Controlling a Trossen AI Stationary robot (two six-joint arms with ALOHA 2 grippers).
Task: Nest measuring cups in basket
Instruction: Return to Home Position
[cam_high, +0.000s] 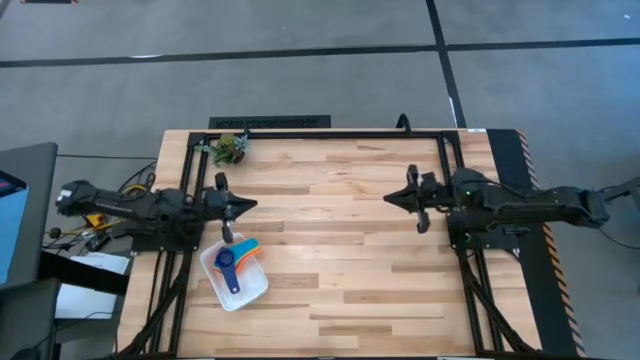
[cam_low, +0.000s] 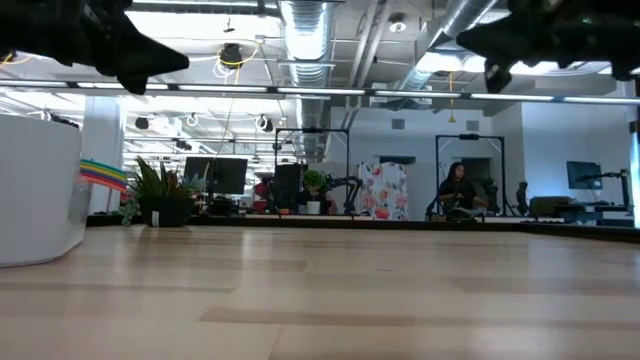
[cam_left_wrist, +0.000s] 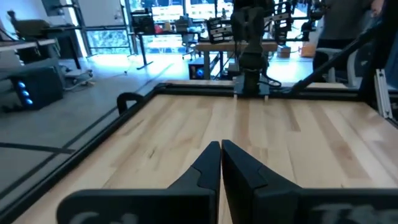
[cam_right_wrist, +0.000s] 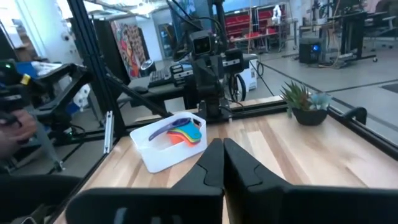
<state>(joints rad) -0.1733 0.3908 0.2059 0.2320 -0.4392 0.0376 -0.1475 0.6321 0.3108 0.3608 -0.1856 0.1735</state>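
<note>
Nested measuring cups (cam_high: 236, 262) sit in the white basket (cam_high: 255, 290), left side of table near the front edge, dark blue on top. Left gripper (cam_high: 248, 205) hovers just beyond it, fingers pressed together, nothing held. Right gripper (cam_high: 390, 198) is opposite, also closed & empty. I'd pull both arms back slow & level, w/o clipping the basket rim or the small plant (cam_high: 232, 150) at the far edge.

White basket (cam_low: 35, 190) far left, measuring cups (cam_low: 104, 174) protruding

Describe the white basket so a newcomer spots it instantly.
On the light wooden table, look near the left end effector. There sits the shallow white rounded plastic basket, the only container, holding nested bright plastic measuring cups.
</note>
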